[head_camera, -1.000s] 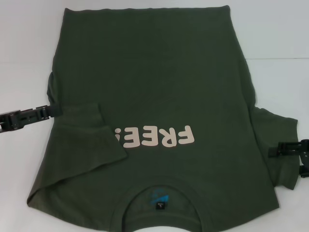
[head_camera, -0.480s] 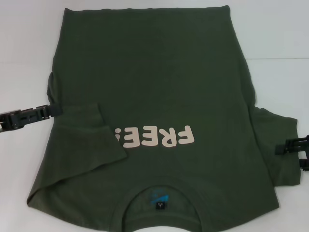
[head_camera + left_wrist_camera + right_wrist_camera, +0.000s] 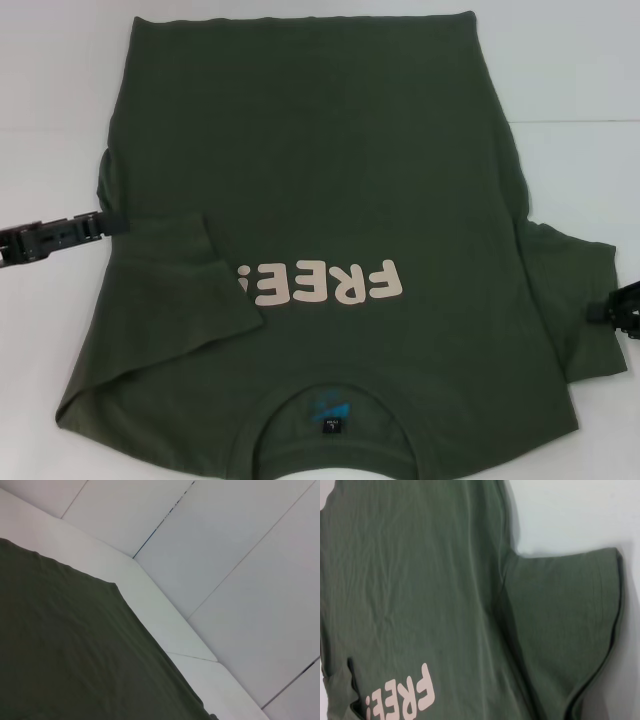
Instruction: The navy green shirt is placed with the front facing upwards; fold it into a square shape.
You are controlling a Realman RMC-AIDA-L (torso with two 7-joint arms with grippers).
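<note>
At the navy green shirt's (image 3: 320, 200) folded-in sleeve, the left pincer (image 3: 108, 225) hovers above the cloth; its opening can't be judged.

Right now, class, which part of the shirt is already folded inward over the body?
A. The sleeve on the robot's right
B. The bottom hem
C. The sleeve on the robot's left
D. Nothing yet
C: the left sleeve lies folded over the shirt, covering the end of the lettering; the right sleeve is spread flat on the table.
</note>
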